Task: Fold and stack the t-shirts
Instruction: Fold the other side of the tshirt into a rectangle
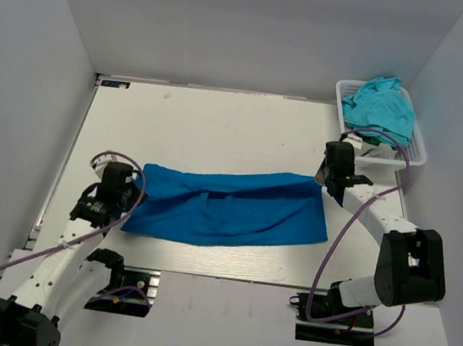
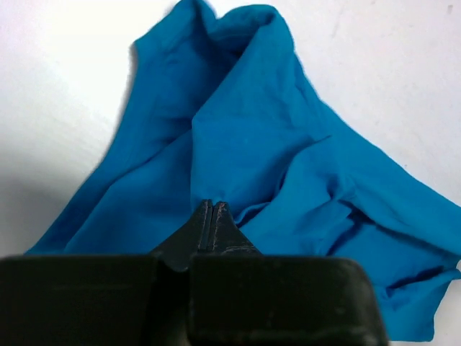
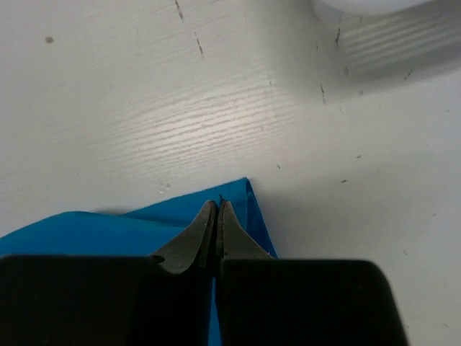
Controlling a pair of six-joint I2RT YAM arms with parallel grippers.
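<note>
Jaws pinch opposite ends of the creased royal blue t-shirt (image 1: 231, 207).

Both arms: white links, black joint housings (image 1: 411, 267). Same build on left arm (image 1: 52, 273) and right arm (image 1: 374, 211). One purple cable (image 1: 329, 252) per arm, running outside the links in loose loops from base to wrist. Black base plates (image 1: 336, 327). Left gripper (image 2: 213, 205) and right gripper (image 3: 217, 204): matte black, blocky body, two fingers (image 2: 196, 232) tapering to thin tips.
</note>
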